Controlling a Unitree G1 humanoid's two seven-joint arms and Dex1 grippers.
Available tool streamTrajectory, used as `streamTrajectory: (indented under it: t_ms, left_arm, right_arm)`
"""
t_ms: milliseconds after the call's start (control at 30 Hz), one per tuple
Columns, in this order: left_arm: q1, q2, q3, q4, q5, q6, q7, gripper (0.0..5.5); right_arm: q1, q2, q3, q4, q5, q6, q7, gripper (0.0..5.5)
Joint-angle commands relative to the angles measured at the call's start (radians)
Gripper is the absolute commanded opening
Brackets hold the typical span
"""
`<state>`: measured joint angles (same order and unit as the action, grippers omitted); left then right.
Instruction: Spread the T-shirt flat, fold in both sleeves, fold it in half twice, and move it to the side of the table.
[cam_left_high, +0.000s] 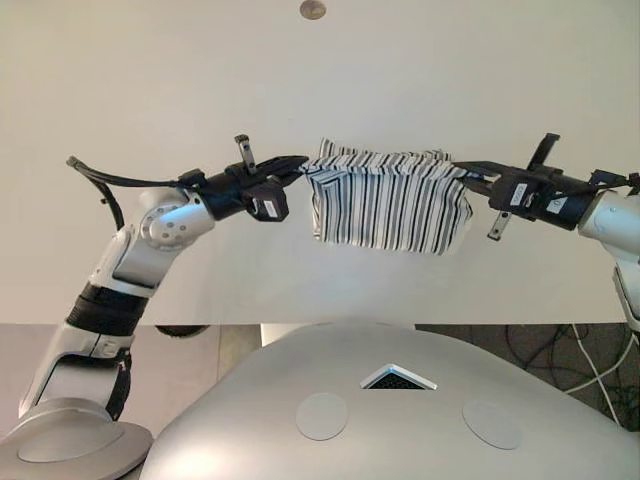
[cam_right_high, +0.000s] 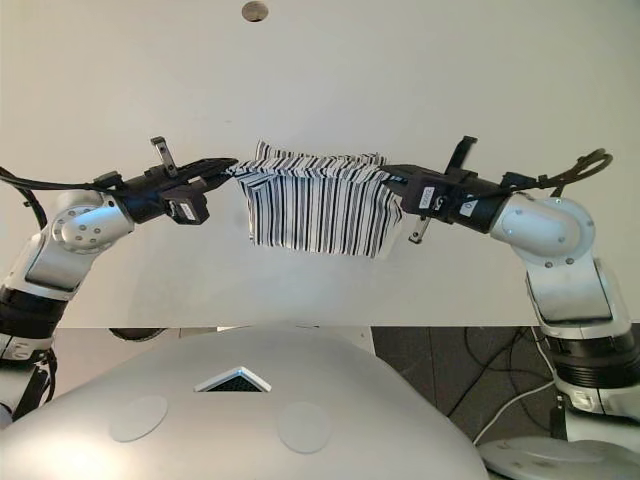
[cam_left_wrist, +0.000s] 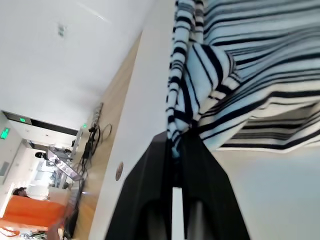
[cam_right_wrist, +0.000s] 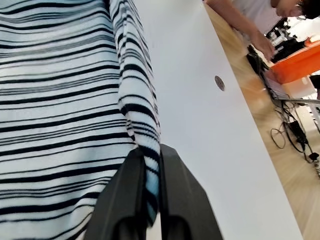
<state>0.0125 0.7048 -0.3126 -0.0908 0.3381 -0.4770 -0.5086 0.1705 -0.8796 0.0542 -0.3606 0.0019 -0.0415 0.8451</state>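
The left arm (cam_left_high: 150, 245) rises from the lower left, bends sharply at the elbow, and runs its forearm nearly level toward the middle of the scene. The right arm (cam_right_high: 550, 240) mirrors it from the other side, elbow out and forearm pointing inward. The two hands sit at about the same height and point at each other. The left hand (cam_left_high: 300, 165) is closed tight on one upper corner of the black-and-white striped T-shirt (cam_left_high: 388, 205). In its wrist view the dark fingers (cam_left_wrist: 145, 195) are pressed together with a bunched edge of cloth pinched between them. The right hand (cam_left_high: 460, 170) is likewise clamped on the opposite upper corner, its fingers (cam_right_wrist: 125, 195) nearly meeting around a fold of fabric. The T-shirt is folded into a compact rectangle, stretched between the hands and hanging from them over the middle of the white surface (cam_left_high: 300, 80). Its stripes run vertically and its lower edge sags slightly toward the right. A small round disc (cam_left_high: 312, 9) is set into the surface at the far edge.
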Motion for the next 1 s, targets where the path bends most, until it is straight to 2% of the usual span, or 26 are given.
streamTrajectory:
  t_ms: [33,100,133,267,400,533,633,767,867,1000]
  left_arm:
    - [-0.086,-0.022,-0.039,0.181,0.134,-0.047,0.053,0.43]
    - [-0.129,-0.053,-0.072,0.268,0.171,-0.069,0.066,0.78]
    - [-0.148,-0.069,-0.087,0.309,0.193,-0.082,0.081,0.92]
    - [-0.178,-0.111,-0.097,0.415,0.207,-0.121,0.142,1.67]
    - [-0.186,-0.166,0.002,0.46,0.1,-0.112,0.239,2.34]
    - [-0.137,-0.193,0.04,0.449,0.058,-0.129,0.286,3.21]
    - [-0.115,-0.21,0.053,0.427,0.056,-0.137,0.316,3.52]
    - [-0.096,-0.238,0.109,0.353,0.02,-0.159,0.376,3.52]
    - [-0.076,-0.269,0.149,0.272,-0.036,-0.199,0.408,3.52]
    - [-0.04,-0.296,0.175,0.188,-0.061,-0.25,0.428,3.52]
  right_arm:
    - [-0.132,0.021,0.098,0.18,-0.085,-0.032,0.029,0.14]
    - [-0.193,0.063,0.143,0.27,-0.105,-0.052,0.028,0.14]
    - [-0.211,0.079,0.161,0.313,-0.118,-0.063,0.026,0.5]
    - [-0.216,0.117,0.17,0.389,-0.108,-0.086,0.013,1.27]
    - [-0.172,0.178,0.038,0.345,0.082,0.004,-0.01,1.35]
    - [-0.201,0.242,-0.188,0.288,0.347,0.198,-0.095,1.35]
    - [-0.228,0.266,-0.236,0.27,0.378,0.244,-0.159,1.35]
    - [-0.191,0.293,-0.119,0.188,0.295,0.203,-0.148,1.35]
    - [-0.181,0.325,0.049,0.124,0.28,0.19,-0.05,1.35]
    - [-0.224,0.348,0.216,0.216,0.259,0.18,0.1,1.35]
